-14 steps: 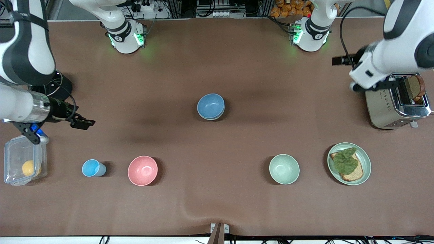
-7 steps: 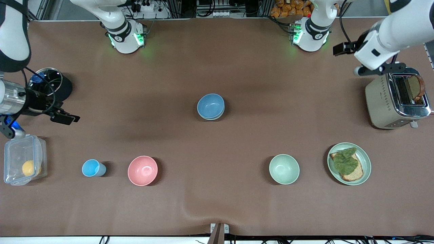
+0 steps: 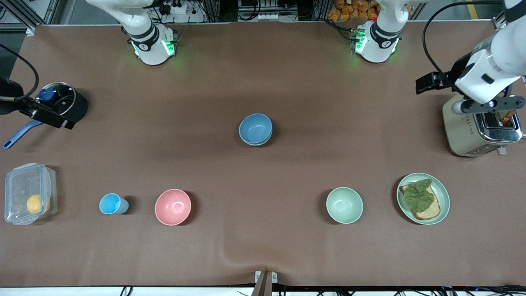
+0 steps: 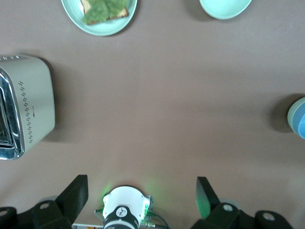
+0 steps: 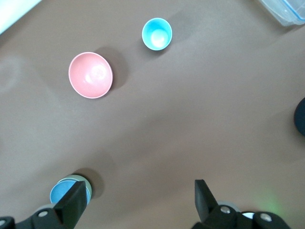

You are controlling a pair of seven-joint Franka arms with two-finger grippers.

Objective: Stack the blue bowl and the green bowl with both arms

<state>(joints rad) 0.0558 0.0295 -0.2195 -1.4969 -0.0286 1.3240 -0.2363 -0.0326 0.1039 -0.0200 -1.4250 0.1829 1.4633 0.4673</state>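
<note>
The blue bowl sits mid-table, nested inside a pale green bowl whose rim shows around it. It also shows at the edge of the left wrist view. A second green bowl stands alone, nearer the front camera and toward the left arm's end. My left gripper hangs open and empty high over the table beside the toaster. Over the pot at the right arm's end, my right gripper is open and empty too.
A pink bowl and a light-blue cup stand toward the right arm's end, with a clear lidded box and a black pot. Toaster and green plate with bread are at the left arm's end.
Both arms have drawn back toward their ends of the table. The right gripper went from beside the box to over the pot, and the left swung over the toaster. The bowls have not moved.
</note>
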